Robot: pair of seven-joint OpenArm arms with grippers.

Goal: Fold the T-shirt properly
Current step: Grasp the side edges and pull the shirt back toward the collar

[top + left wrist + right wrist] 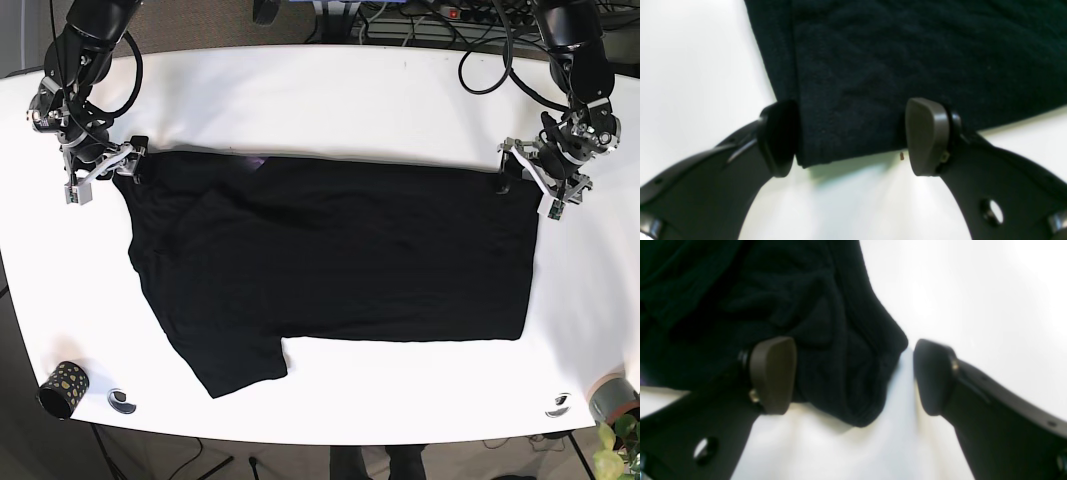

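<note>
A black T-shirt (330,260) lies spread across the white table (330,100), one sleeve (235,360) sticking out at the front left. My left gripper (517,170) sits at the shirt's far right corner. In the left wrist view it (853,138) is open, its fingers (927,136) straddling the flat hem corner of the T-shirt (907,60). My right gripper (125,160) is at the far left corner. It (853,376) is open too, with a bunched lump of the T-shirt (840,366) between its fingers (773,373).
A black cup with gold dots (62,388) and a small round object (122,401) stand near the front left edge. Another small object (557,405) and a grey plant pot (612,398) are at the front right. Cables (430,15) run behind the table.
</note>
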